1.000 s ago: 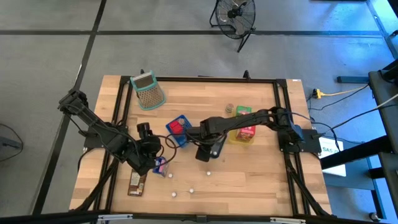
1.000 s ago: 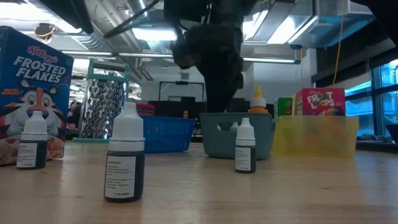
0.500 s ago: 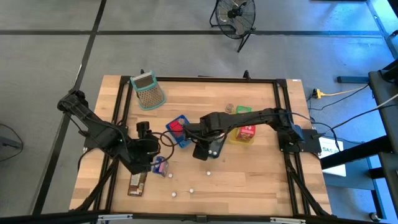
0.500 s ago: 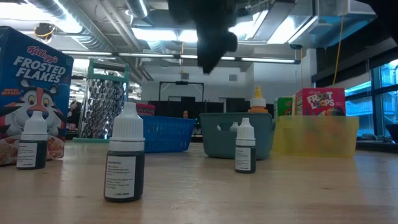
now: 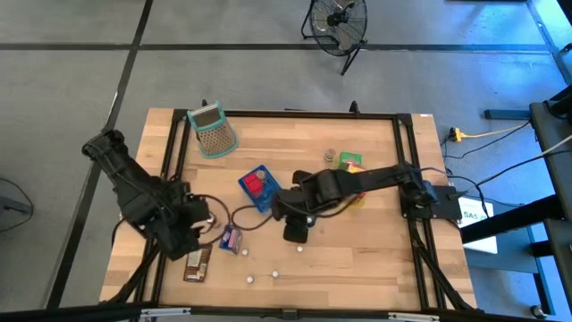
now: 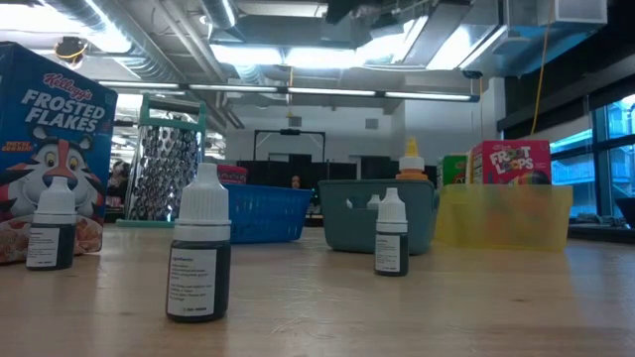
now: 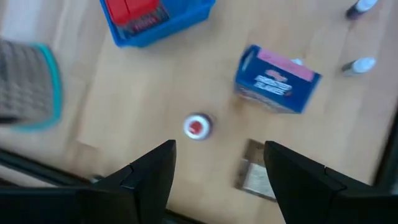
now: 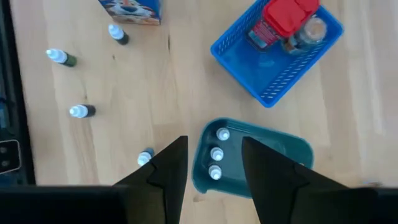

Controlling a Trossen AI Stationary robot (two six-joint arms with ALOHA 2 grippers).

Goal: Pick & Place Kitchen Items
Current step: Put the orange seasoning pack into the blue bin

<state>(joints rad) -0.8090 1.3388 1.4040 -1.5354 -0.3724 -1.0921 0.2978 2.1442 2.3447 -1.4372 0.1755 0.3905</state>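
wooden desk (image 5: 375, 259) w/ black frame fills mid of high view. on it: grater (image 5: 213, 131) upper left, standing upright; blue basket (image 5: 257, 185) centre-left; teal tray (image 8: 249, 158) just beside it toward centre, 3 small bottles inside in right wrist view; yellow tray (image 6: 506, 215) right of centre. small cereal box (image 5: 231, 239) lower left, brown packet (image 5: 197, 262) just below it. white-capped dropper bottles (image 5: 274, 271) scattered along lower centre. small round red-topped piece (image 7: 198, 126) on bare wood in left wrist view.
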